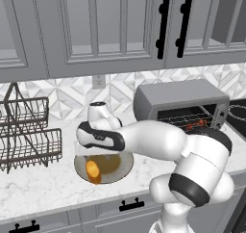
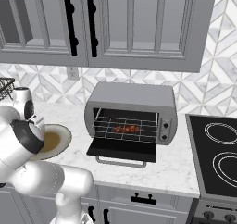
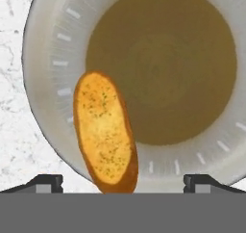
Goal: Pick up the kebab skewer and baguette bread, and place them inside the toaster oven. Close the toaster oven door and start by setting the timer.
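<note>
left base view: I've got the white arm bent low over the round beige plate with a brown centre [image 1: 126, 165] on the white marble counter [image 1: 43, 191]. Short golden-orange baguette bread [image 1: 92, 172] lies at the plate's near-left edge, under the hand. Grey boxy toaster oven [image 1: 180, 101] sits to the right, well apart from the plate.
right base view: toaster oven door [image 2: 121, 148] is folded down flat, cavity open. Thin kebab skewer of dark red chunks [image 2: 127, 129] already lies on the wire rack [image 2: 106, 126] inside. Black stovetop [image 2: 217, 156] is to the right of the oven.
hand view: gripper [image 3: 123, 184] looks straight down on the bread; jaws spread wide, nothing between them yet, one tip either side of the loaf's near end. Loaf lies lengthwise away from the camera, overlapping the plate's rim.
handling: I judge the bread light, crusty but crushable, so a modest squeeze. Grip across the narrow width near mid-length; the ends taper and could slip.
risk: the plate may shift if a jaw catches its rim.
</note>
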Tool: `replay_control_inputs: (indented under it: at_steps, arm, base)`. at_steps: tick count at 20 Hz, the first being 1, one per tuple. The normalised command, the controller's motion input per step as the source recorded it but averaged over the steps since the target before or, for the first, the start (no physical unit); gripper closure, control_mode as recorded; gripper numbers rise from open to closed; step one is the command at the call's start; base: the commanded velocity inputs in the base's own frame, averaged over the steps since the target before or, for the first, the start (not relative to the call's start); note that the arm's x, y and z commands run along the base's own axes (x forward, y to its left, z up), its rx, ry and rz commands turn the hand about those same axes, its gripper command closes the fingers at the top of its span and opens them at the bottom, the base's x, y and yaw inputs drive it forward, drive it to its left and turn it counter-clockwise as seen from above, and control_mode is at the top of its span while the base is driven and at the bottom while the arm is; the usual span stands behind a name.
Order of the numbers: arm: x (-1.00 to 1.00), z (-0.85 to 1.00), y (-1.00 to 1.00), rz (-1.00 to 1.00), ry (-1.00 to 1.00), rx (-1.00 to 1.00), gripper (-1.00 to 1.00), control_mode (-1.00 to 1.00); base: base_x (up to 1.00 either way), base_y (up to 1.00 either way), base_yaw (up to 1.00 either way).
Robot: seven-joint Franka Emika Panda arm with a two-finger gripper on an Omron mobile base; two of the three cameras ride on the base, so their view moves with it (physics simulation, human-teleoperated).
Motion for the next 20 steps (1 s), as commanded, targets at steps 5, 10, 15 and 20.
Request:
replay_control_inputs:
  at_steps: [5, 10, 15, 20]
  arm:
    - [0.14, -0.36, 0.08, 0.11, 0.00, 0.00, -1.00, -1.00]
    - [0.06, -0.44, 0.07, 0.08, -0.01, 0.00, -1.00, -1.00]
    - [0.02, -0.20, 0.31, 0.03, 0.00, 0.00, -1.00, -1.00]
    - [0.00, -0.19, 0.14, 0.00, -0.04, 0.00, -1.00, -1.00]
  base:
    - [0.00, 0.00, 0.00]
    - [0.00, 0.00, 0.00]
    - [0.00, 0.00, 0.00]
    - [0.00, 0.00, 0.00]
